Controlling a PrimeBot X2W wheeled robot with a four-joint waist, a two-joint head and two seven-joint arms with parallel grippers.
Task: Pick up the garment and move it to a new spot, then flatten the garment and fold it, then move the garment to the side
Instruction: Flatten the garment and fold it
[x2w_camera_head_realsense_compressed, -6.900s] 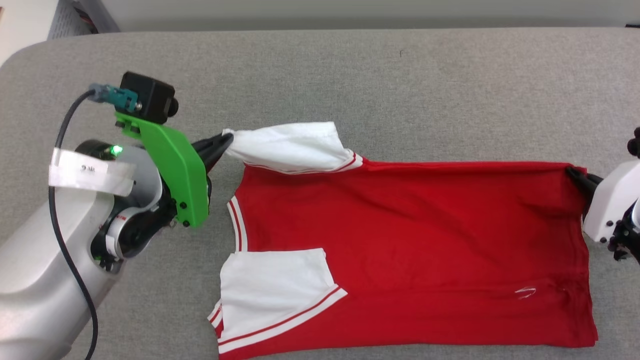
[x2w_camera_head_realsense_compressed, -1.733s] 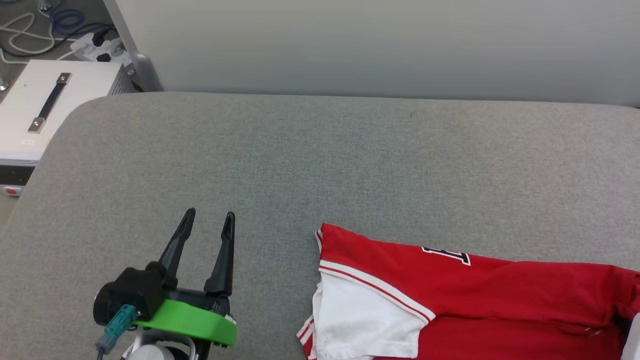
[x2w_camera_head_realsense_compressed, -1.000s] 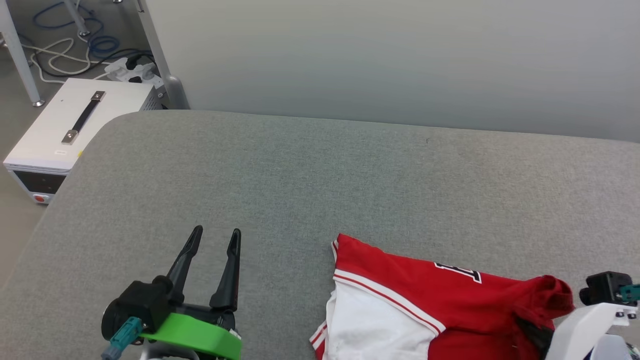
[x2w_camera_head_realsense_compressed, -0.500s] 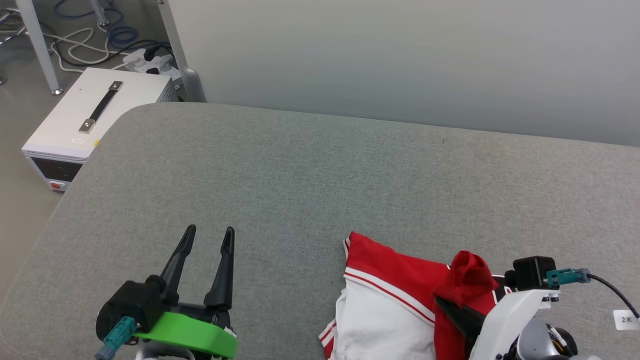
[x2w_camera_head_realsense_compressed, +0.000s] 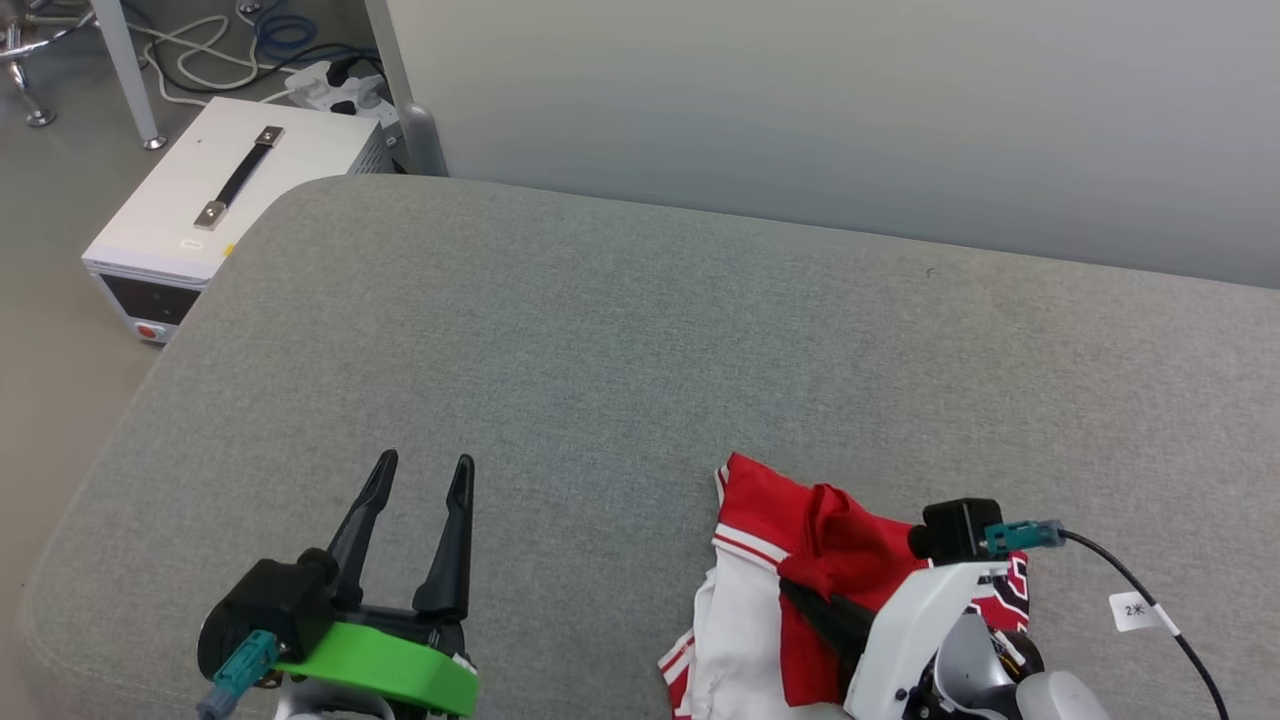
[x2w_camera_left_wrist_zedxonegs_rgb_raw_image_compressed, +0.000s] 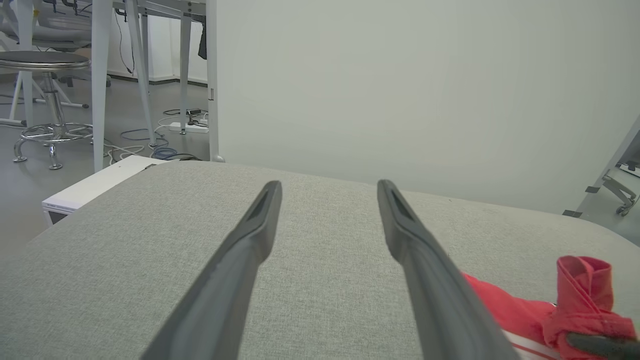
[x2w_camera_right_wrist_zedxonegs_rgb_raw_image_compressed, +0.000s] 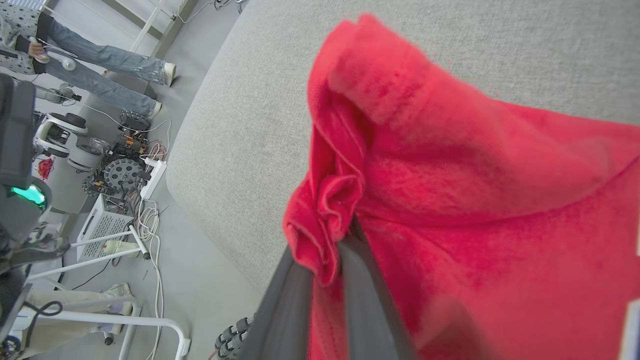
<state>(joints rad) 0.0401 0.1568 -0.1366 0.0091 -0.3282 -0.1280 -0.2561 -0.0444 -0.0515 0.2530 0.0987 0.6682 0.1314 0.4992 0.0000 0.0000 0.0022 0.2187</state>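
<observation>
- Green bracket (x2w_camera_head_realsense_compressed: 390, 675), nearest the viewer on the left: it carries the left gripper (x2w_camera_head_realsense_compressed: 424, 463), whose two long dark fingers are spread well apart and point away over bare cloth. Nothing lies between them, and they hover apart from the garment.
- White bracket (x2w_camera_head_realsense_compressed: 915, 620), nearest on the right: it carries the right gripper (x2w_camera_head_realsense_compressed: 795, 590). Its fingers are pressed together on a bunched fold of red fabric, and the right wrist view shows this fold gathered into a knot at the fingertips.
- Garment (x2w_camera_head_realsense_compressed: 770, 505): a red jersey lying crumpled on the near right part of the table. The pinched red part is drawn up and over the rest.
- White sleeve (x2w_camera_head_realsense_compressed: 735, 620): it has red-and-white striped trim and lies flat on the left side of the heap. The sleeve is well to the right of the left gripper.
- Table (x2w_camera_head_realsense_compressed: 600, 330): a grey woven covering with rounded corners, stretching beyond the garment to the far edge.
- White box (x2w_camera_head_realsense_compressed: 240, 190): it has a black handle on top and stands on the floor beyond the table's far left corner.
- Power strip (x2w_camera_head_realsense_compressed: 335, 90): it lies with loose cables on the floor behind the box.
- Wall panel (x2w_camera_head_realsense_compressed: 800, 100): pale and plain, it rises directly behind the table's far edge.
</observation>
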